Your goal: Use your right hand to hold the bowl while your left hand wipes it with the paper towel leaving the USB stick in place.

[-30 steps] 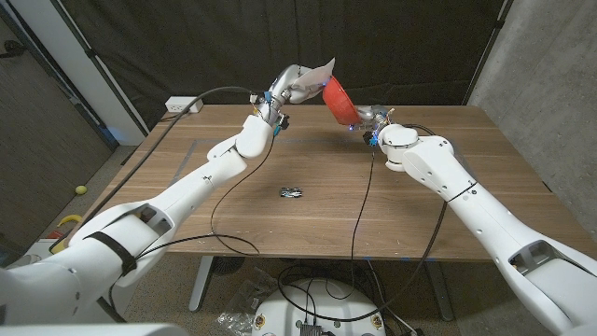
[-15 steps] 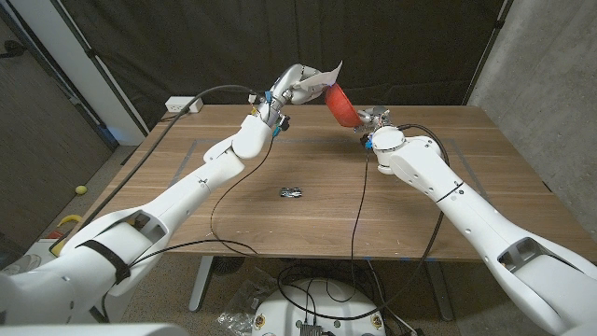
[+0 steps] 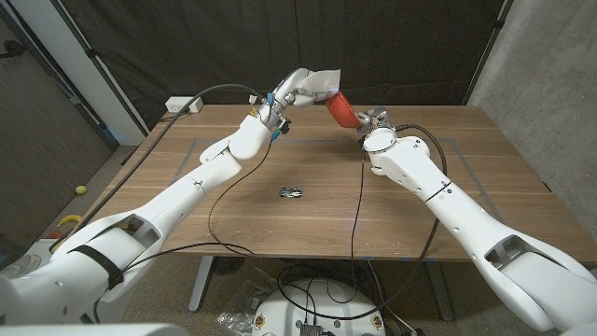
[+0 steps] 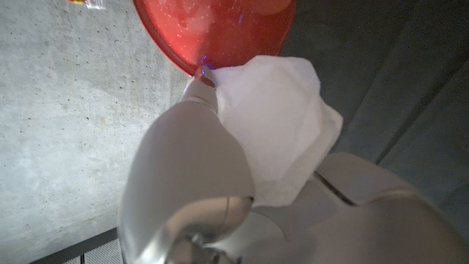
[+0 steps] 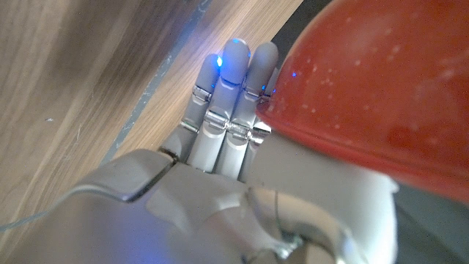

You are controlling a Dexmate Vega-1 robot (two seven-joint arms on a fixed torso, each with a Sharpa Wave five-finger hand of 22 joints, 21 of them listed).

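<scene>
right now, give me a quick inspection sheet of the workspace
surface: wooden table, bare wood in front.
job's things: red bowl held up off the table, tilted; white paper towel against its rim; USB stick lying mid-table, apart from both hands.
clutter: nothing seen.
hands: right hand holds the bowl; left hand holds the paper towel.
cables: black cables trail across the table from both wrists.
surroundings: dark curtain behind; power strip at the far left corner.

The bowl [image 3: 340, 108] hung above the table's [image 3: 466, 187] far edge, with the paper towel [image 3: 322, 82] against its left side. The left hand [image 3: 297, 87] was left of both, the right hand [image 3: 371, 121] just right. The USB stick [image 3: 291, 192] lay nearer, mid-table.
</scene>
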